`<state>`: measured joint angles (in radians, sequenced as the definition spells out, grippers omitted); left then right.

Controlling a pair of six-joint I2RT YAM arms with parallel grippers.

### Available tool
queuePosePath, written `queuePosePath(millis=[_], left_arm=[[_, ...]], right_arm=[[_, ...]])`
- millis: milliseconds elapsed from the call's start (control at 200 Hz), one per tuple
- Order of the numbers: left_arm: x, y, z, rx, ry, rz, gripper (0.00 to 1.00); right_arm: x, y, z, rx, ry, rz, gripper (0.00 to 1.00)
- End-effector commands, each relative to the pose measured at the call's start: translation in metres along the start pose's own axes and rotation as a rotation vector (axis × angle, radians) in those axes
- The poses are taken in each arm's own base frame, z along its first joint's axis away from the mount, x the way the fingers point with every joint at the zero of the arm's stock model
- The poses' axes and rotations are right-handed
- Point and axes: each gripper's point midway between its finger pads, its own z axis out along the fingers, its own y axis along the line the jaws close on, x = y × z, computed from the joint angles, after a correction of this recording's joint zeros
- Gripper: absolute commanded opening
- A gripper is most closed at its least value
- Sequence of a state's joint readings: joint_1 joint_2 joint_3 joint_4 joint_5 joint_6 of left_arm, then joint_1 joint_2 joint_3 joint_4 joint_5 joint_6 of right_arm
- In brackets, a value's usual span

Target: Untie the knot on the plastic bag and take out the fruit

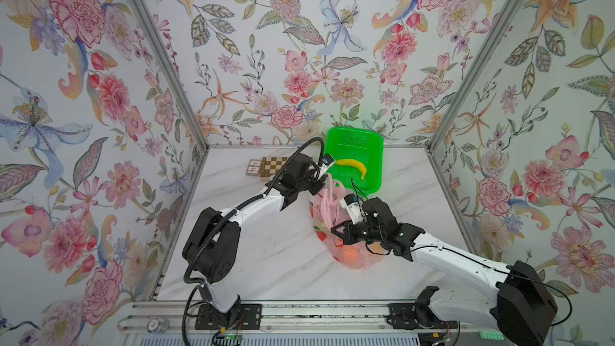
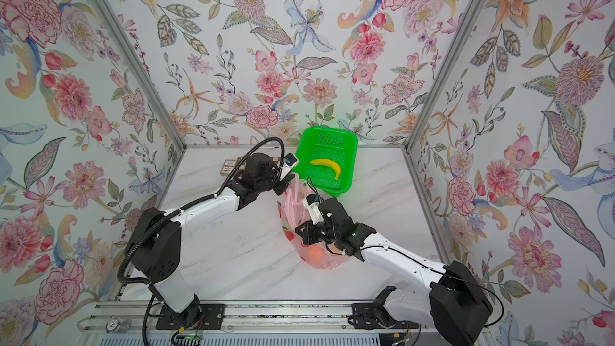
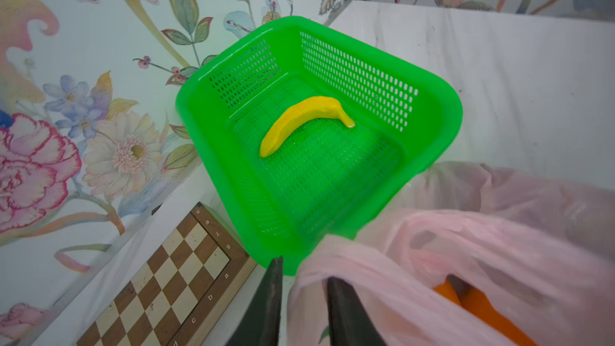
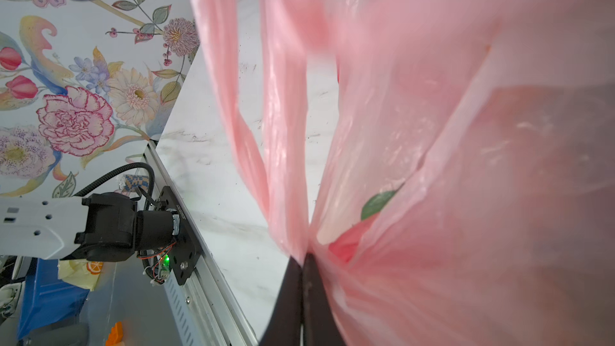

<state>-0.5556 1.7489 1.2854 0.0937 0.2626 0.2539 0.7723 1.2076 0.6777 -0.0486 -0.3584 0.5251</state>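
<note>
The pale-pink plastic bag [image 1: 319,214] [image 2: 289,214] stands mid-table just in front of the basket, pulled up between both grippers. Its loose handle strips [image 1: 334,201] [image 4: 286,128] rise from its mouth; I cannot make out the knot among them. My left gripper [image 1: 324,183] [image 3: 306,269] is at the bag's far top edge, its jaws a narrow gap apart with a pink strip draped over one finger and lying between them. My right gripper [image 1: 332,228] [image 4: 303,256] is shut on the bag's film at its near side. An orange fruit [image 1: 352,256] [image 3: 482,307] shows through the bag.
A green perforated basket [image 1: 352,129] [image 3: 449,118] stands against the back wall, right behind the bag, with a yellow banana [image 1: 356,165] [image 3: 299,118] in it. A wooden chessboard [image 1: 271,164] [image 3: 173,281] and a small box [image 1: 253,167] lie left of the basket.
</note>
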Motion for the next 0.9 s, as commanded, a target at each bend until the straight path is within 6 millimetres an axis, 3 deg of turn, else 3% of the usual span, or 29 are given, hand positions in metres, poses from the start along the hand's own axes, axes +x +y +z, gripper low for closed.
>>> queuePosePath(millis=[0,90,195,240,465,485,585,741,896], left_arm=[[-0.042,0.058,-0.015,-0.075,-0.167,-0.421,0.28],[-0.043,0.061,-0.021,-0.048,-0.173,-0.508,0.30],[-0.042,0.057,-0.027,-0.034,-0.157,-0.567,0.35],[-0.041,0.055,-0.032,-0.032,-0.149,-0.604,0.37],[-0.022,0.039,-0.059,-0.011,-0.107,-0.801,0.49],[-0.030,0.038,-0.070,-0.007,-0.131,-0.804,0.51],[-0.017,0.027,-0.084,-0.004,-0.110,-0.842,0.62],[0.006,0.003,-0.100,0.025,-0.047,-0.868,0.72],[0.026,-0.022,-0.105,0.048,0.042,-0.867,0.76]], right_arm=[[0.042,0.001,0.005,-0.010,0.134,-0.048,0.01],[0.047,0.005,0.000,-0.016,0.158,-0.057,0.07],[0.032,0.007,-0.013,0.009,0.081,-0.075,0.24],[0.020,0.008,-0.021,0.024,0.025,-0.083,0.31],[-0.051,0.000,-0.065,0.104,-0.250,-0.006,0.47],[-0.057,-0.001,-0.068,0.108,-0.270,0.007,0.49],[-0.084,-0.015,-0.079,0.149,-0.354,0.079,0.50],[-0.111,-0.034,-0.076,0.263,-0.378,0.117,0.53],[-0.121,-0.055,-0.058,0.375,-0.331,0.127,0.61]])
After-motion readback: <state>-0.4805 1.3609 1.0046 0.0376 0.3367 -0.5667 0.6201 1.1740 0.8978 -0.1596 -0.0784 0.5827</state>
